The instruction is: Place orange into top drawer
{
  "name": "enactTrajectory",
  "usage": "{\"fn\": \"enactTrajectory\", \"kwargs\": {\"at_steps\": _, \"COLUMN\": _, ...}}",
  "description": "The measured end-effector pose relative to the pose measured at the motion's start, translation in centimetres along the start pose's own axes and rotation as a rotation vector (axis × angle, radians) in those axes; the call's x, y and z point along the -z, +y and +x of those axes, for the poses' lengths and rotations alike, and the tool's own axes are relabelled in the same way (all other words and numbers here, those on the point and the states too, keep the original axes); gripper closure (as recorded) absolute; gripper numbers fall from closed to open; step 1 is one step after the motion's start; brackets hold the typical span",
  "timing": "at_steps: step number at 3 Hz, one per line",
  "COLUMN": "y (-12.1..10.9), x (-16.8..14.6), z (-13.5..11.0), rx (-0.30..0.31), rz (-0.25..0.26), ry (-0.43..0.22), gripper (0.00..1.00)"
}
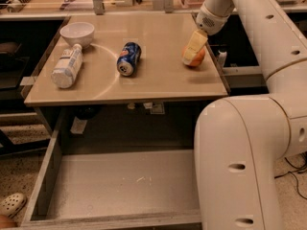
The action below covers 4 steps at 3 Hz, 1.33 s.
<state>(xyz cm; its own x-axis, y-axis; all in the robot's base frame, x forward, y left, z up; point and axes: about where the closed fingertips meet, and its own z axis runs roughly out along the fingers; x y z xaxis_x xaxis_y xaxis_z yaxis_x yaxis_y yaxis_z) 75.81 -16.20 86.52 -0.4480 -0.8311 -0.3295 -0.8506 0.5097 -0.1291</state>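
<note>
The orange (200,59) rests on the table top (153,75) near its right edge. My gripper (193,51) reaches down from the arm at the upper right and sits right at the orange, its pale yellow tip covering the fruit's left side. The top drawer (120,186) is pulled open below the table's front edge, and its grey bottom is bare.
A blue soda can (128,58) lies on its side mid-table. A white plastic bottle (66,66) lies at the left, with a white bowl (76,32) behind it. My large white arm (240,166) covers the drawer's right part. A shoe (12,204) lies on the floor at the left.
</note>
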Motion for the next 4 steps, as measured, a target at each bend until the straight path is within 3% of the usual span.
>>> {"fn": "enactTrajectory", "kwargs": {"at_steps": 2, "y": 0.3, "x": -2.7, "z": 0.3, "rx": -0.025, "rz": -0.052, "ry": 0.007, "gripper": 0.0}}
{"fn": "enactTrajectory", "kwargs": {"at_steps": 4, "y": 0.1, "x": -3.8, "z": 0.2, "rx": -0.024, "rz": -0.053, "ry": 0.019, "gripper": 0.0}}
